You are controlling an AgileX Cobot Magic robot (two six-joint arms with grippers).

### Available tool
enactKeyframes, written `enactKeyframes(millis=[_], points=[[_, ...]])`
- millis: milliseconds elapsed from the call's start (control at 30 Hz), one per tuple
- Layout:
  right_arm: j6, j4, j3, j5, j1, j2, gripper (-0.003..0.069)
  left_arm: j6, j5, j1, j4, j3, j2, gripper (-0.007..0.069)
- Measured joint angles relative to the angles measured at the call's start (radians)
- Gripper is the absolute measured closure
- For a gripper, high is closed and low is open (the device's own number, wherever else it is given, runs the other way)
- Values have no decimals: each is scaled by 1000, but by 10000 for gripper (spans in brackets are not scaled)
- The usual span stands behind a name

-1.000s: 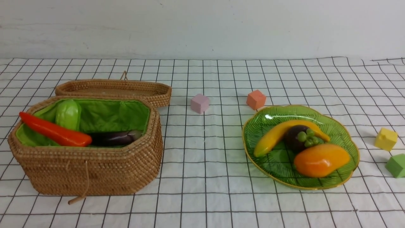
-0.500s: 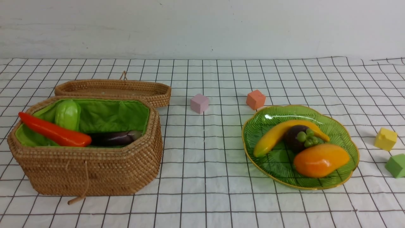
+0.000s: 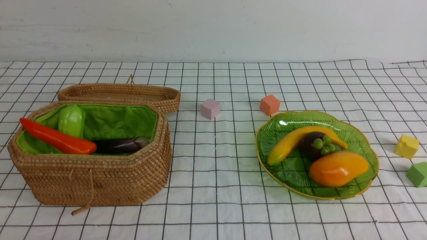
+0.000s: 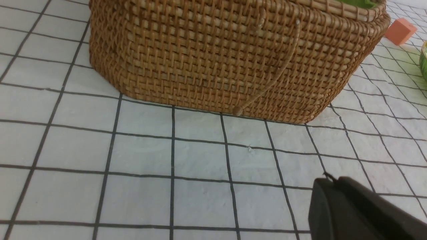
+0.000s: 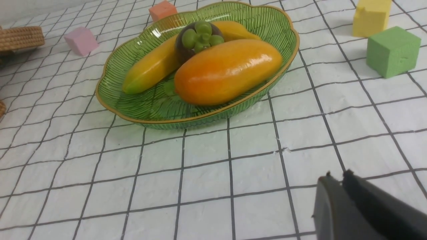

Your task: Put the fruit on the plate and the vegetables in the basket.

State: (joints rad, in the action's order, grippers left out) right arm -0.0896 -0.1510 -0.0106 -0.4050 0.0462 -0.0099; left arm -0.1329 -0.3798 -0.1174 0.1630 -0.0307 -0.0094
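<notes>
- I judge the sorting close to finished: banana (image 3: pixel 293 141), mangosteen (image 3: pixel 315 145) and mango (image 3: pixel 338 168) all lie on the plate (image 3: pixel 360 133) at right of the front view, touching one another
- In the basket (image 3: pixel 100 180) at left I see the carrot (image 3: pixel 56 138) propped on the rim, the gourd (image 3: pixel 71 120) behind it and the eggplant (image 3: pixel 120 145) low inside; I cannot find the radish, it may be hidden below the rim
- The left gripper (image 4: pixel 363 213) shows only as one dark block in the lower right of its wrist view, so I cannot tell whether it is spread; nothing is visibly in it
- The right gripper (image 5: pixel 343 178) shows two tips nearly together in the lower right of its view, a narrow gap with nothing between
- Neither arm appears in the front view, so I treat the step in hand as parking clear; to do it well I would check for the radish before calling it done
- Edges to mind: the carrot tip overhangs the basket rim at far left, and the toggle cord (image 3: pixel 87 193) hangs down the front wall
- The lid (image 3: pixel 120 95) lies just behind the basket
- Open room is the middle of the cloth (image 3: pixel 213 166) between basket and plate; pink cube (image 3: pixel 210 109) and orange cube (image 3: pixel 270 104) sit upper middle, yellow cube (image 3: pixel 406 146) and green cube (image 3: pixel 417 174) crowd the right edge
</notes>
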Motion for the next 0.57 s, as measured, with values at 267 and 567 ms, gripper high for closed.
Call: enactKeyframes(millis=[267,567], points=[[0,0,0,0,0,0,585,0,0,0,0,0,0,637],[0,0,0,0,0,0,571,0,0,0,0,0,0,632]])
